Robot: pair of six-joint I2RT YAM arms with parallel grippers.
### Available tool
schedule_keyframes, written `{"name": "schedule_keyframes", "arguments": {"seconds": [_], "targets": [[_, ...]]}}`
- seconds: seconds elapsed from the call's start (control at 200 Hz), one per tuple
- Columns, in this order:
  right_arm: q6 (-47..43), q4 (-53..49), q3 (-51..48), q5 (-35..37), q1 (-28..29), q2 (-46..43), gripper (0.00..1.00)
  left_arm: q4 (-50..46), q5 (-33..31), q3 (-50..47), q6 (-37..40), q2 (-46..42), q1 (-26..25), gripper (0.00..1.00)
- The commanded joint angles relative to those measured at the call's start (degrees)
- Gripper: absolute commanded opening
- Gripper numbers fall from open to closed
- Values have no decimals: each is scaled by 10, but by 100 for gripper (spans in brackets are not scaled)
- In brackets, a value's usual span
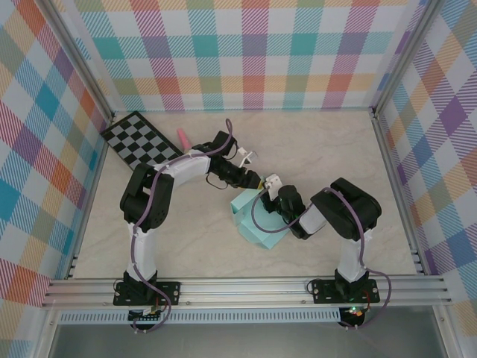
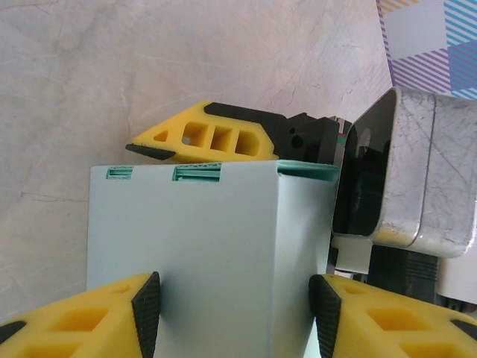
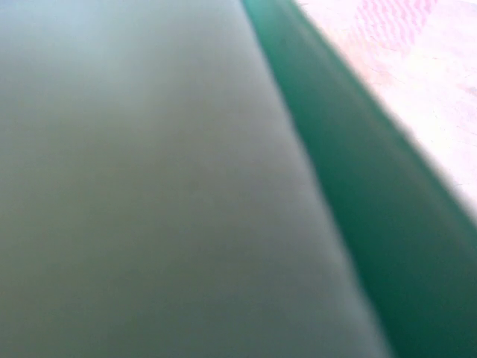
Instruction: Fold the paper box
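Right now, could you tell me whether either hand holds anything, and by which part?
It cannot be told. The left hand's fingers stand apart at the paper box's far end, and the right hand's finger sits at its far top edge.

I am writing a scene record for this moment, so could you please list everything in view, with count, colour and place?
paper box: one, pale mint, middle of the table, at both pincers.
checkerboard: one, black and white, far left corner.
pink object: one, pink, beside the checkerboard; too small to identify.
table: one, beige marble pattern.
walls: three, pastel plaid, around the table.
left arm, right arm: black and white, bases at the near edge.
left pincer: yellow, black pads, fingers apart at the box.
right pincer: yellow, at the box's top edge; opening unclear.
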Motion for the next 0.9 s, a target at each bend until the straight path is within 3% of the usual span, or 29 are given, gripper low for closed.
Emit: {"name": "schedule_keyframes", "arguments": {"seconds": [0.0, 0.22, 0.42, 0.485, 0.55, 0.64, 0.695, 0.75, 0.895], "targets": [[3, -39, 15, 37, -4, 30, 20, -40, 15, -5, -2, 19, -19, 55], [55, 47, 0, 46, -4, 51, 0, -22, 23, -13, -18, 15, -23, 55], [62, 50, -8, 55, -4, 39, 0, -2, 28, -25, -32, 14, -34, 54], [66, 42, -4, 64, -4, 37, 16, -1, 29, -25, -33, 17, -36, 54], [62, 43, -2, 65, -4, 37, 22, -1, 30, -25, -33, 19, -37, 54], [49, 37, 4, 68, -3, 36, 37, -5, 26, -23, -30, 20, -37, 54], [42, 40, 8, 68, -4, 37, 39, -10, 27, -19, -27, 21, -37, 54], [35, 35, 13, 62, -4, 37, 36, -14, 30, -16, -26, 24, -37, 54], [26, 27, 20, 53, -4, 37, 13, -16, 32, -13, -24, 28, -37, 54]]}}
